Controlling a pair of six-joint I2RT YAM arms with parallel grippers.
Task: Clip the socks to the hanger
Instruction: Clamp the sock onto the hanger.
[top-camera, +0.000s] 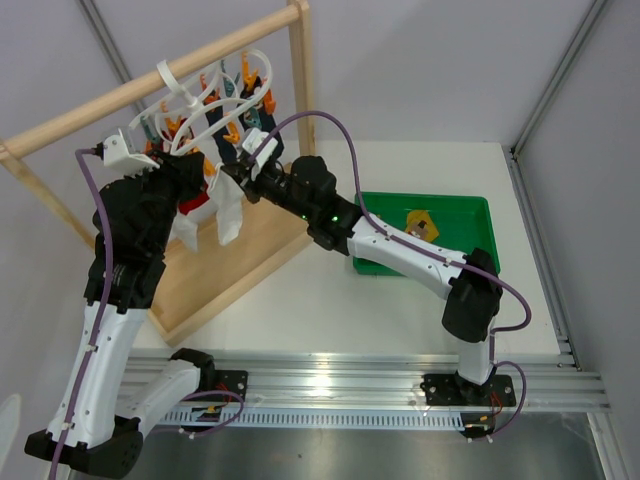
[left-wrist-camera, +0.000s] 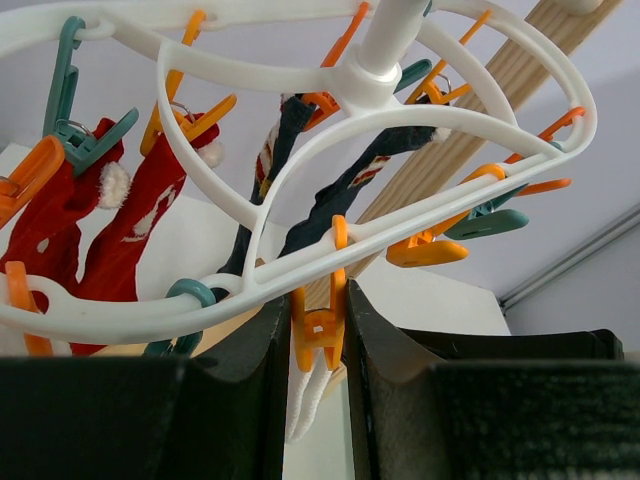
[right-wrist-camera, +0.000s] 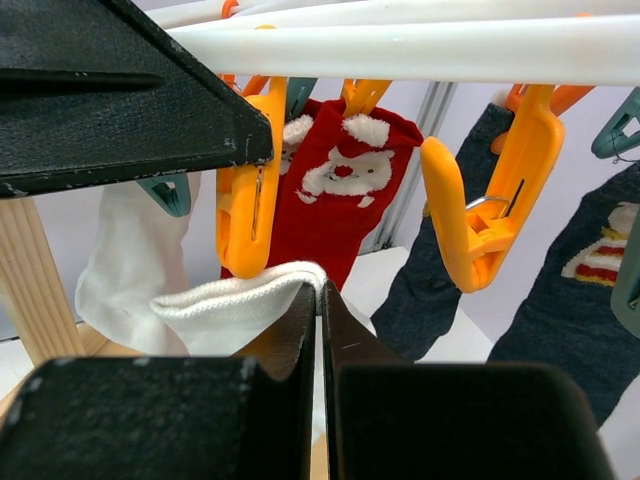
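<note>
From above, the hanger (top-camera: 215, 95) hangs from the bar of the wooden rack (top-camera: 100, 100). The left arm (top-camera: 110, 300) and right arm (top-camera: 400, 250) both reach up to its underside. A white sock (top-camera: 228, 215) dangles where they meet, a second white sock (top-camera: 185, 232) hangs just beside it, and the mustard socks (top-camera: 420, 225) lie in the green bin (top-camera: 465, 240), well apart from the hanger. In the left wrist view, the left gripper (left-wrist-camera: 316, 308) is closed almost fully on an orange clip peg (left-wrist-camera: 320, 335), with one finger against each side. A strip of white fabric shows at the peg's lower end, but I cannot tell whether it is inside the peg's mouth or only below it. Red socks (left-wrist-camera: 100, 230) and navy socks (left-wrist-camera: 330, 200) are already clipped on nearby pegs. In the right wrist view, the right gripper (right-wrist-camera: 320, 300) is clamped tight on a folded edge of the white sock, held just under the tip of that peg, touching it or nearly so. The step in hand appears to be pegging this white sock, with the left squeezing the peg apart while the right feeds fabric in. The next move probably calls for lifting the fold a little further into the peg's mouth. The left would then ease off so the peg bites before the right lets go, and the mustard pair would remain to be fetched.
</note>
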